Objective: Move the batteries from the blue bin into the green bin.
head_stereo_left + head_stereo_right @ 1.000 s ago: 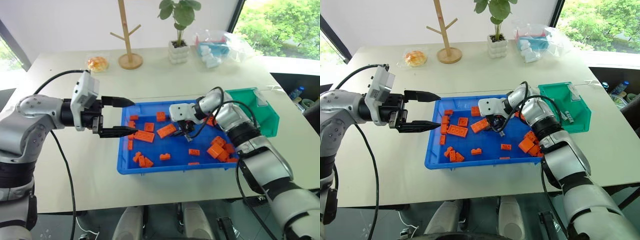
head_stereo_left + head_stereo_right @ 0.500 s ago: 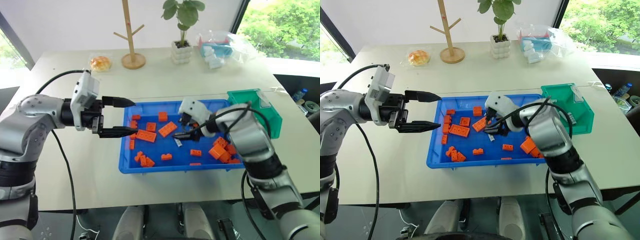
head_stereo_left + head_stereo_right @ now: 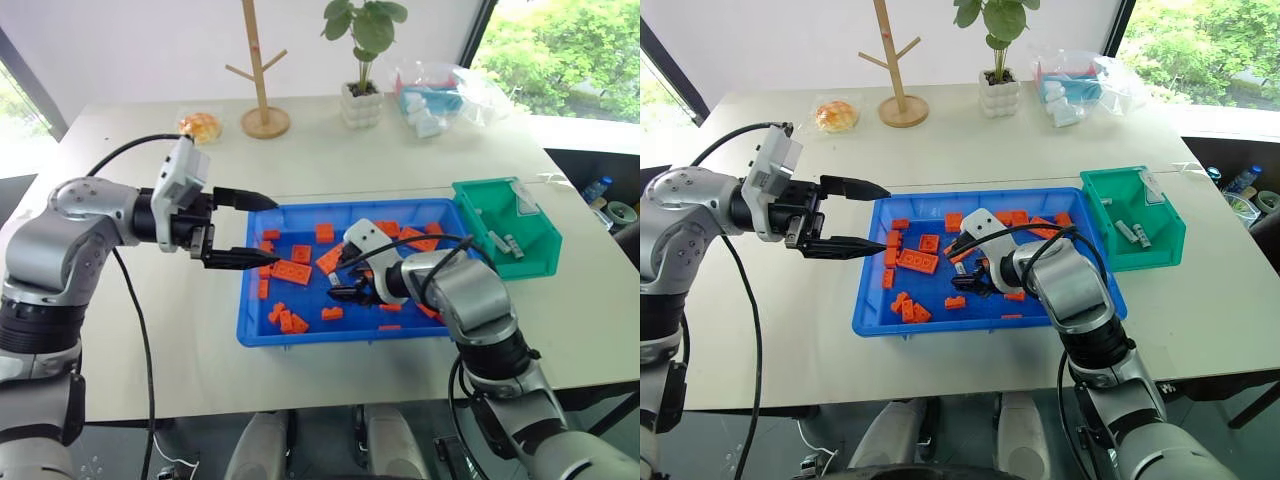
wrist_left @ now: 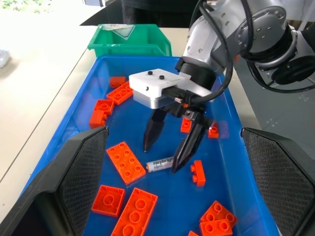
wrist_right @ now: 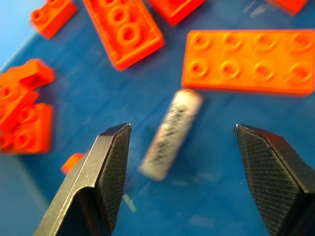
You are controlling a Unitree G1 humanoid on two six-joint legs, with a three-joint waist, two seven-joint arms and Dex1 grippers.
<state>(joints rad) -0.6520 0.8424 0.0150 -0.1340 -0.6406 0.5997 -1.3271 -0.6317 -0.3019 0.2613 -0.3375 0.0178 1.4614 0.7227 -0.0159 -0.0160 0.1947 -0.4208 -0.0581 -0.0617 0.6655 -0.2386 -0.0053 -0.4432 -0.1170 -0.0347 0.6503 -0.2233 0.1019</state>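
Left eye: right gripper (image 3: 340,283) is seen angled down inside the blue bin (image 3: 250,335), fingers wide apart, nothing held; green bin (image 3: 530,262) lies beside the blue bin's right end.
Left wrist: battery (image 4: 160,164) lies flat on the blue bin's floor between the right fingertips.
Right wrist: battery is judged light, stiff, smooth and roll-prone; mid-body grip advised.
Right eye: left gripper (image 3: 873,215) is held level at the blue bin's left end, fingers apart, empty.

The battery (image 4: 160,164) lying on the floor of the blue bin (image 4: 231,162) carries dark print along its silver side; in the left wrist view it seems to begin "Heybright", though the letters are too small to be sure
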